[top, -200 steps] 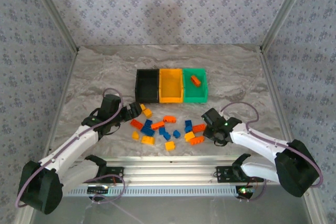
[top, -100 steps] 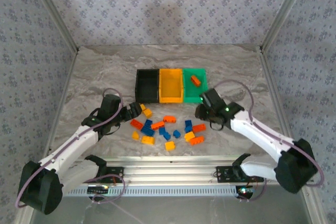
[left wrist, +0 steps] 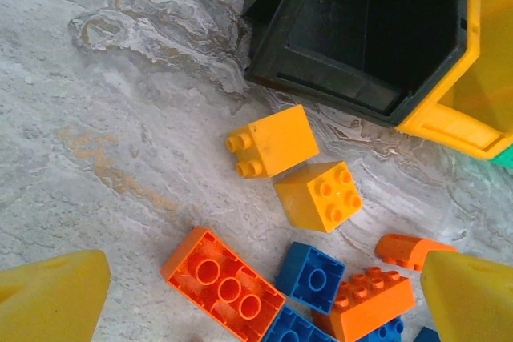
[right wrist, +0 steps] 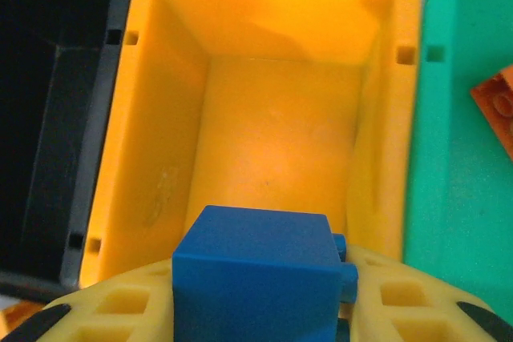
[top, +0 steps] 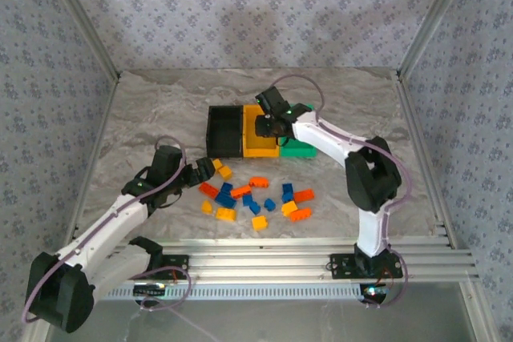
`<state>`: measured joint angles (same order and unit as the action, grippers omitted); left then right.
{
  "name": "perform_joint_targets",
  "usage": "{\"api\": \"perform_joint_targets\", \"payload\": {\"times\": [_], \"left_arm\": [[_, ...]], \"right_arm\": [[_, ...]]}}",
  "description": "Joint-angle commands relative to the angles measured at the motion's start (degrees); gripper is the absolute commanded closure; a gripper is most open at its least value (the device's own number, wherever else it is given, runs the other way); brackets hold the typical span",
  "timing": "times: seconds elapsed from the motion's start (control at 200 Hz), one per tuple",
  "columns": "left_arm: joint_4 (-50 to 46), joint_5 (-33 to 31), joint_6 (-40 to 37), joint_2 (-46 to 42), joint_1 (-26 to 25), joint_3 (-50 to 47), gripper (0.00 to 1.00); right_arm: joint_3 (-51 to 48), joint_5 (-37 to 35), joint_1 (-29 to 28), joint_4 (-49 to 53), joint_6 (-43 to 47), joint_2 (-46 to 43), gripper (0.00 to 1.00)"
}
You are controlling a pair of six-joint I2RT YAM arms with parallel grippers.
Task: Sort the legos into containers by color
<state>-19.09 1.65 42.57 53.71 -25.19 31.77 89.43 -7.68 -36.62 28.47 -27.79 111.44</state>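
My right gripper hangs over the yellow bin and is shut on a blue lego. In the right wrist view the yellow bin lies bare below it, with the black bin to its left and the green bin to its right. An orange lego lies in the green bin. My left gripper stands open, low at the left end of the loose legos. Between its fingers lie an upturned orange lego and a blue one, untouched.
Two yellow legos lie just in front of the black bin. Several more blue, orange and yellow legos are scattered toward the right end of the pile. Patterned walls and metal posts close in the marble table.
My right arm has swung from the right side of the pile up and left to above the yellow bin, carrying the blue lego. The left arm has stayed put.
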Motion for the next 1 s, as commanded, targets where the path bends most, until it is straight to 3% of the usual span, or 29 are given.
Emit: {"api": "perform_joint_targets", "payload": {"times": [0.0,0.23,0.395,0.624,0.764,0.999], "left_arm": [[-2.5,-1.3,-1.8,-0.4,-0.2,1.5,0.0],[-3.0,-1.4,-2.8,-0.4,-0.3,2.1,0.0],[-3.7,-0.8,-4.2,0.4,-0.4,3.3,0.01],[-7.8,-6.4,-8.5,8.5,-5.3,8.1,0.11],[-1.7,-8.2,-10.8,15.4,-7.5,8.2,0.13],[4.5,-15.2,-12.0,22.4,-14.7,10.9,0.16]], "right_arm": [[3.8,-1.6,0.5,1.9,1.2,3.0,0.55],[6.6,-1.9,0.2,0.4,1.0,2.8,0.31],[1.4,-2.7,0.0,-2.0,0.0,-4.4,0.29],[-16.8,-2.9,-2.0,-9.1,-2.9,-18.5,0.29],[-26.4,-3.1,-2.4,-12.3,-4.4,-24.4,0.28],[-32.1,-4.5,-2.0,-12.7,-4.1,-30.0,0.28]]}}
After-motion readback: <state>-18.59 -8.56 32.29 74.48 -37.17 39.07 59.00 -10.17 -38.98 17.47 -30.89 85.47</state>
